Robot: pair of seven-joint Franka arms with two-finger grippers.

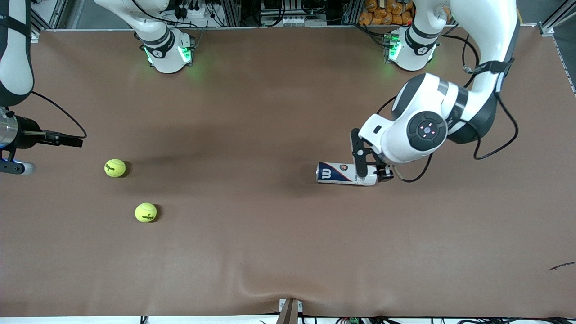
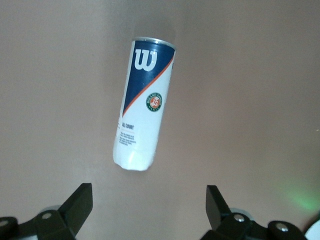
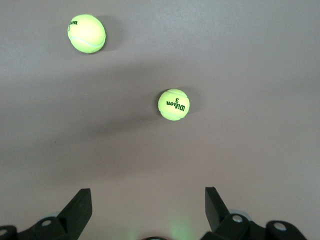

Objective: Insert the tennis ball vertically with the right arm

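Two fuzzy yellow-green tennis balls lie on the brown tabletop (image 1: 288,252) toward the right arm's end: one tennis ball (image 1: 115,168) farther from the front camera, the other tennis ball (image 1: 146,212) nearer to it, the two apart from each other. A white-and-navy cylindrical ball can (image 1: 345,173) lies on its side toward the left arm's end, well apart from both balls.

The right end effector (image 3: 145,210) hangs over the tabletop near the balls with its fingers spread wide and nothing between them. The left end effector (image 2: 147,205) is above the can's white end, fingers also wide and apart from it in the left wrist view.

Several things could go wrong from here. With the can lying flat, a vertical insertion is impossible; it probably has to be stood up and steadied first. A round can may roll if one finger touches before the other. A ball nudged off-centre would likely roll away across the bare tabletop. Which end of the can is open I cannot tell, so it might get stood wrong way up.
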